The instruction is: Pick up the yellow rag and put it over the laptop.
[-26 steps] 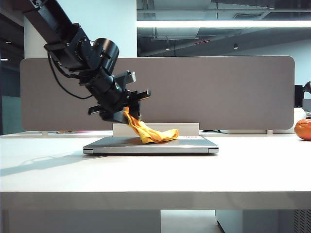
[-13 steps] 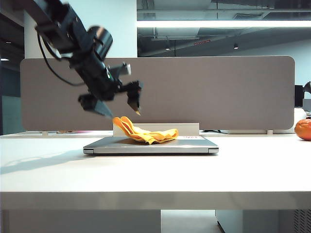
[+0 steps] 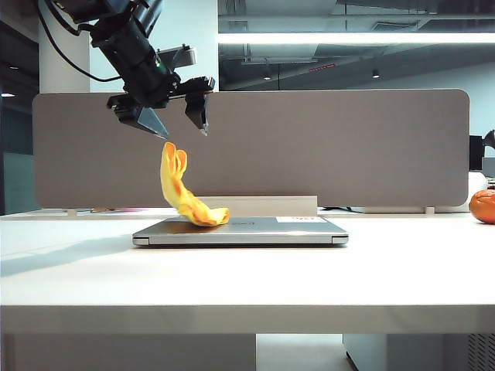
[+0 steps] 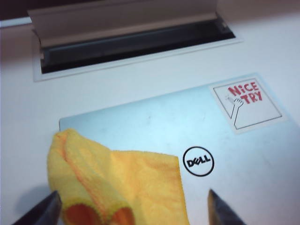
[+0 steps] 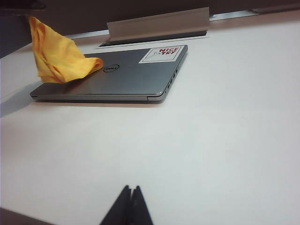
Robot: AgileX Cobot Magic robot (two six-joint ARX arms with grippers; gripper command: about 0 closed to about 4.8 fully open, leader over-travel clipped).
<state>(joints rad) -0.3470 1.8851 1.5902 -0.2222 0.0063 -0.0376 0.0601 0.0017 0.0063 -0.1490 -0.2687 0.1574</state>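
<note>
The yellow rag (image 3: 184,193) stands crumpled on the left part of the closed silver-grey laptop (image 3: 263,230), its upper end sticking up in the air. My left gripper (image 3: 184,130) hangs open just above that end, fingers spread wide and apart from the cloth. In the left wrist view the rag (image 4: 117,183) shows between the two fingertips (image 4: 52,199) of the left gripper (image 4: 132,193), over the laptop's lid (image 4: 154,122) beside the logo. The right gripper (image 5: 131,190) is shut and empty, low over the bare table, well short of the laptop (image 5: 136,75) and the rag (image 5: 56,58).
An orange fruit (image 3: 483,205) sits at the table's far right edge. A grey partition (image 3: 325,147) closes the back. A raised cable-slot flap (image 4: 126,33) stands just behind the laptop. A white sticker (image 4: 246,101) marks one corner of the lid.
The left gripper opened, let go of the rag and rose up and to the left. The rag bunched toward the laptop's left side with one end standing up.
</note>
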